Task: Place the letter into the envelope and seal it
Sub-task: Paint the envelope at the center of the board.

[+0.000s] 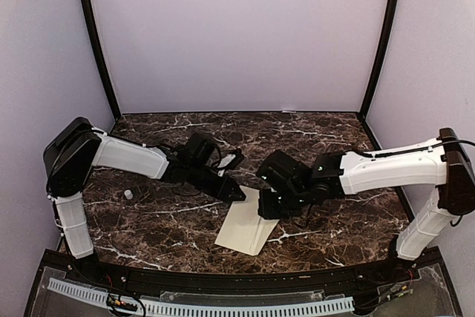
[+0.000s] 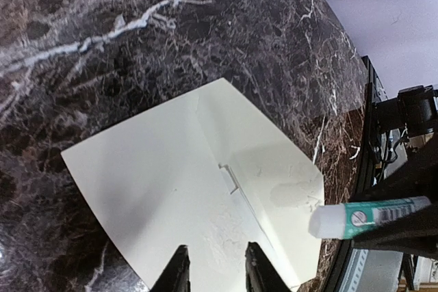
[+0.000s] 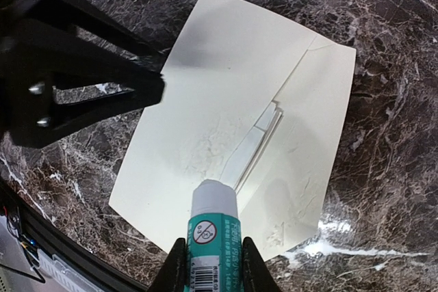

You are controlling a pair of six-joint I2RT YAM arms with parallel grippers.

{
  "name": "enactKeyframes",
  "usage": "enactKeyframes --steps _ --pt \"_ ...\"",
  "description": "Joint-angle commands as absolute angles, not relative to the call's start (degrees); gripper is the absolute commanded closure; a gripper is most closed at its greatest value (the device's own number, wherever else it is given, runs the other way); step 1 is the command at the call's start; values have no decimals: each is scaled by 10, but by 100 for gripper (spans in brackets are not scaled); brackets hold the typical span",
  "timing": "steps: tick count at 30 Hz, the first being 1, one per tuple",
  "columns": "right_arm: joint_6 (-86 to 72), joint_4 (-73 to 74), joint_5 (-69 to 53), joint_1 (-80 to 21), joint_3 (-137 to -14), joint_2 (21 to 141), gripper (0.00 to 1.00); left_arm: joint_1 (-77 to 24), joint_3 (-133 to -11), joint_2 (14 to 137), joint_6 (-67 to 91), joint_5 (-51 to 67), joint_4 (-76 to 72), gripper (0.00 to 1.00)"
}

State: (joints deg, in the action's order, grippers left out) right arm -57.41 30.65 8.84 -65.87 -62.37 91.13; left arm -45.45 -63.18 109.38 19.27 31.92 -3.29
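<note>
The cream envelope (image 1: 243, 229) lies flat on the marble table with its flap (image 3: 311, 128) folded open. A thin pale strip (image 3: 260, 135) shows at its mouth; the letter is otherwise hidden. A shiny smear marks the flap (image 2: 293, 196). My left gripper (image 2: 215, 264) hovers low over the envelope's body (image 2: 157, 169), jaws a little apart with nothing between them. It reaches in from the left (image 1: 234, 191). My right gripper (image 3: 213, 268) is shut on a green-and-white glue stick (image 3: 213, 227), whose white tip points at the envelope (image 3: 226, 80) near the mouth. The glue stick (image 2: 363, 215) is also seen beside the flap.
A small white cap (image 1: 128, 194) stands on the table at the left, apart from the arms. The table's dark front rail (image 1: 223, 280) runs just below the envelope. In the right wrist view, the left gripper's black body (image 3: 82, 87) overhangs the envelope's left side.
</note>
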Motion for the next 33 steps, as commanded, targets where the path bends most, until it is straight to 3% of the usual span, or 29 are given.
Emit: enactKeyframes --steps 1,17,33 --pt "-533 267 66 -629 -606 903 97 -452 -618 1027 170 282 -12 72" --pt "-454 229 19 -601 -635 984 98 -455 -659 1094 142 232 92 57" --pt "-439 221 15 -599 -656 1037 99 -488 -652 1087 136 238 48 77"
